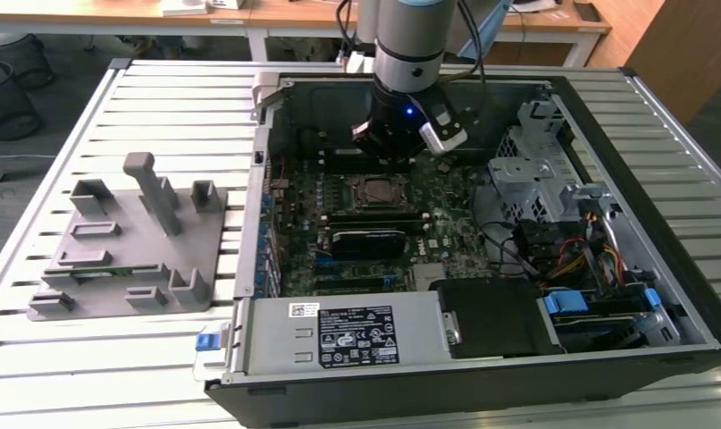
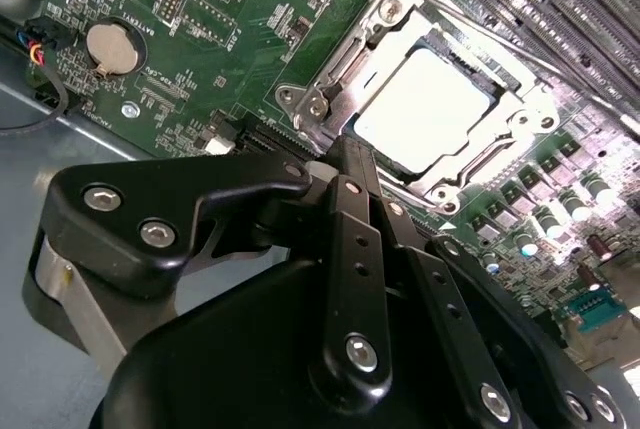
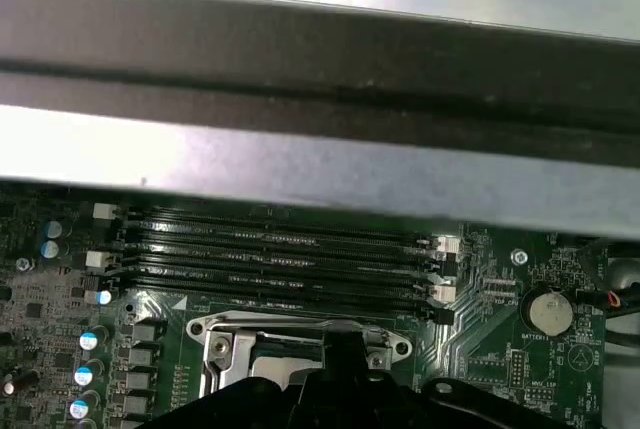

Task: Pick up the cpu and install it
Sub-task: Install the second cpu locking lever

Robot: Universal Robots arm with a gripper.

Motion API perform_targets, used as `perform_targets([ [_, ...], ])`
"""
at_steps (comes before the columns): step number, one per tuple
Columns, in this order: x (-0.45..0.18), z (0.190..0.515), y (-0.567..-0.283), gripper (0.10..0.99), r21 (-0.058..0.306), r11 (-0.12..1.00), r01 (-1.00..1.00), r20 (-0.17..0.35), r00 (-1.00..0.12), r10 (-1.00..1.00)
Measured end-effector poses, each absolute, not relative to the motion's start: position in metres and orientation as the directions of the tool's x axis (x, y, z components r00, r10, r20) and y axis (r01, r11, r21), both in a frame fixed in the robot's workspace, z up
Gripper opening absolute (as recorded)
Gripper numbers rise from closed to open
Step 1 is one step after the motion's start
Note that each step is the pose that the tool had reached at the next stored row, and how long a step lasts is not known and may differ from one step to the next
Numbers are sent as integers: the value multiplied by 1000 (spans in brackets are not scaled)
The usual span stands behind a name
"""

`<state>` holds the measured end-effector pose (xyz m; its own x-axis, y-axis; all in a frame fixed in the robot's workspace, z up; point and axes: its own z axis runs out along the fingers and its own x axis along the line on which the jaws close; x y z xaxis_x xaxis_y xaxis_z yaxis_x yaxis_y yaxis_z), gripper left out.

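Misalignment is the risk: cpu (image 2: 425,114) apparently lies in the motherboard socket (image 2: 400,89); the gripper (image 2: 345,164) is shut.

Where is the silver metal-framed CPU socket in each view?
Exterior view: the silver metal-framed CPU socket sits mid-motherboard in the open case.
Second wrist view: socket just past the black gripper, a silvery square chip inside it.
First wrist view: socket beside the long black memory slots.
Shared landmark: the round silver coin battery, in both wrist views.
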<state>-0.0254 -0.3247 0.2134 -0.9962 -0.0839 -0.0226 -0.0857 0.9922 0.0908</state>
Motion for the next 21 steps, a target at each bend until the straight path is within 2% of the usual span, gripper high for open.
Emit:
perform_targets([
  [21, -25, 219, -340, 106, 91, 992, -86, -23, -996, -84],
])
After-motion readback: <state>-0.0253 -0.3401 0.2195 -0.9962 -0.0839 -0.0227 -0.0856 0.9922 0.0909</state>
